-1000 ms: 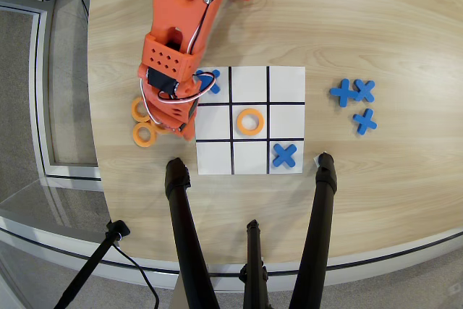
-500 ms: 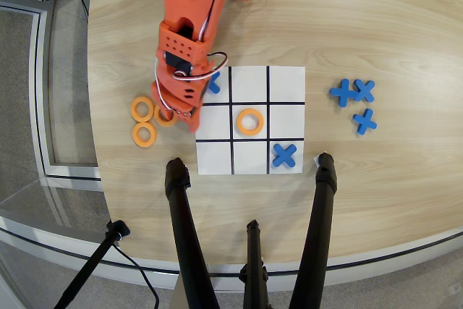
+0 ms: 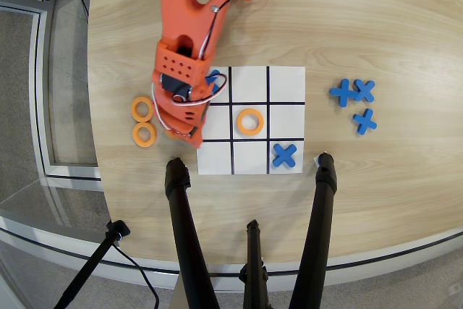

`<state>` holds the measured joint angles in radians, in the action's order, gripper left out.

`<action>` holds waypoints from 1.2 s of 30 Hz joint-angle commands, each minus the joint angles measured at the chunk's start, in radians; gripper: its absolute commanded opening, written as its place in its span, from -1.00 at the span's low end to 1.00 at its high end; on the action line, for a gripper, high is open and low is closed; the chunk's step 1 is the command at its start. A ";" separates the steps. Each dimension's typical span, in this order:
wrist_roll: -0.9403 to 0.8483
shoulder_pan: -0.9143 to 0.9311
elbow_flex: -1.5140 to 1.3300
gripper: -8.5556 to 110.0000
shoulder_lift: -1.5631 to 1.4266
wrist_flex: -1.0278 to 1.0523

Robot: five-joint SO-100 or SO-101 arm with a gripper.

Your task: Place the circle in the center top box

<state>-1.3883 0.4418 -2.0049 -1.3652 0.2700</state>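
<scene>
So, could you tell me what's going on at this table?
An orange arm is playing on a tic-tac-toe grid. Its tool hangs over the grid's left edge in the overhead view, beside two loose rings; whether it holds a ring cannot be seen. One ring lies in the middle cell, a blue X in the lower right cell, and another X shows partly under the arm.

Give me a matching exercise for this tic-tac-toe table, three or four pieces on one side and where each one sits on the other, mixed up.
Things:
1. orange ring
2. blue X
3. three blue X pieces
4. two orange rings

Places in the overhead view:
A. on bare wood, right of the grid
B. middle cell of the grid
C. on bare wood, left of the grid
D. lower right cell of the grid

Pairs: 1-B, 2-D, 3-A, 4-C
</scene>
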 commanded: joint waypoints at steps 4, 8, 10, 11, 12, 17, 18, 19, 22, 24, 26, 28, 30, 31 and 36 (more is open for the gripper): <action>-0.005 0.037 0.140 -0.49 0.071 0.080; -0.015 0.041 0.144 -0.49 0.066 0.160; -0.018 0.043 0.144 -0.49 0.057 0.201; -0.018 0.043 0.144 -0.49 0.051 0.229; -0.018 0.043 0.144 -0.49 0.043 0.261; -0.018 0.029 0.144 -0.49 -0.002 0.374; -0.018 0.025 0.144 -0.49 -0.009 0.396; -0.018 0.021 0.147 -0.49 -0.017 0.420; -0.017 0.020 0.147 -0.49 -0.034 0.465; -0.018 0.026 0.141 -0.49 -0.044 0.483; -0.018 0.034 0.135 -0.53 -0.052 0.491; -0.015 0.038 0.133 -0.59 -0.052 0.489; -0.012 0.038 0.132 -0.64 -0.049 0.488; -0.012 0.038 0.132 -0.65 -0.048 0.485; 0.006 0.034 0.106 -0.73 -0.046 0.420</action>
<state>-1.3898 0.4740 -1.8899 -1.3775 0.7240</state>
